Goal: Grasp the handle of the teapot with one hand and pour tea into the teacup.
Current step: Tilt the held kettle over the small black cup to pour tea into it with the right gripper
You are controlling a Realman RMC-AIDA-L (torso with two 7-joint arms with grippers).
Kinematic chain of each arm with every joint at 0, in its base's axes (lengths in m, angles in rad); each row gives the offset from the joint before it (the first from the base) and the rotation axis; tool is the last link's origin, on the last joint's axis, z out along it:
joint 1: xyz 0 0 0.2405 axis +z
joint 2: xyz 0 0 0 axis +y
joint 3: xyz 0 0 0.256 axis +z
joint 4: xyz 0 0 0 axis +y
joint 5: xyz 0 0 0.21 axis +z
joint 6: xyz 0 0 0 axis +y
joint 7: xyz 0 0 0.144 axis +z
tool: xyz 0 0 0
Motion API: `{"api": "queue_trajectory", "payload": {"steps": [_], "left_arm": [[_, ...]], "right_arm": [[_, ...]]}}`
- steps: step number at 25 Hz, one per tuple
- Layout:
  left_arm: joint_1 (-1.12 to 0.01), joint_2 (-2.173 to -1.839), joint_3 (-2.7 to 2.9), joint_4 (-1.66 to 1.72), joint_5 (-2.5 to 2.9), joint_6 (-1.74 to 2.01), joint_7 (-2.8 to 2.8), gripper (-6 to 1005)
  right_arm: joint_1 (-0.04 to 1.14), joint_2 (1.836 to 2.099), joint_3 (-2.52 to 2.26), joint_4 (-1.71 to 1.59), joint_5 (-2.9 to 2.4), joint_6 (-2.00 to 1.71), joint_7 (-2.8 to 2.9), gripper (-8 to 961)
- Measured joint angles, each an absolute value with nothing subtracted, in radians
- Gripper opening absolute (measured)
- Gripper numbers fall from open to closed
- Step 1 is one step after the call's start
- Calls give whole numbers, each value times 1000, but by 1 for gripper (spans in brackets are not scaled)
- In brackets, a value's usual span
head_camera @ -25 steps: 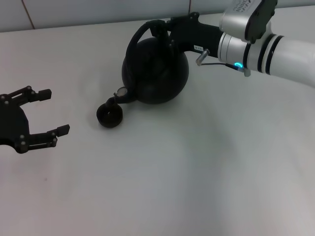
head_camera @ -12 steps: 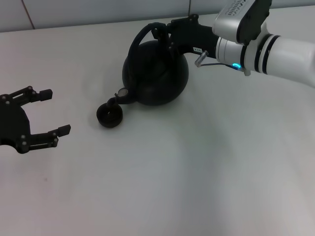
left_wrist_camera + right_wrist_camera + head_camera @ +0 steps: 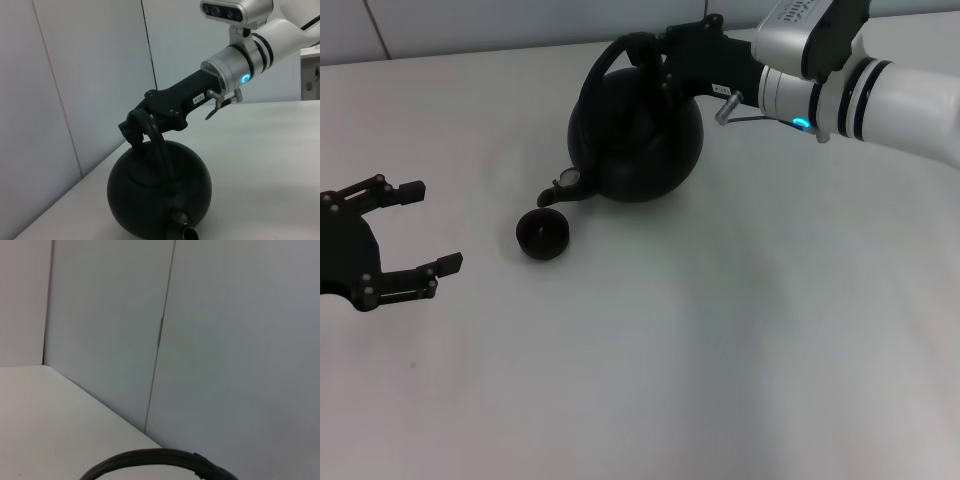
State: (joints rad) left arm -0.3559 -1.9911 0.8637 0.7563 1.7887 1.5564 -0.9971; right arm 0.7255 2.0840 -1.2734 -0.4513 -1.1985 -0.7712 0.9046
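The round black teapot (image 3: 635, 140) is held tilted over the back middle of the white table, spout (image 3: 560, 188) toward the left front. My right gripper (image 3: 645, 55) is shut on its arched handle (image 3: 610, 60) near the crown; the left wrist view shows this grip on the handle (image 3: 152, 135) above the teapot (image 3: 160, 192). A stretch of the handle (image 3: 160, 460) shows in the right wrist view. The small dark teacup (image 3: 542, 235) sits on the table just in front of and below the spout. My left gripper (image 3: 430, 228) is open and empty at the left edge.
The white table (image 3: 700, 340) spreads wide in front and to the right. A pale panelled wall (image 3: 90, 75) rises behind the table's far edge.
The teapot is still tilted and has shifted slightly away; its spout has lifted off the teacup's rim. My right arm moved slightly back with it. The left arm has not moved.
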Motion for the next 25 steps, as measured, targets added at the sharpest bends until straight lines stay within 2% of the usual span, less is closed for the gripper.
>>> {"api": "queue_trajectory", "payload": {"steps": [25], "left_arm": [[-356,-1991,864,764,1789,1552,-997,862]], "right_arm": [[724,2083,-1359,-503,-1198,-699,911,113]]}}
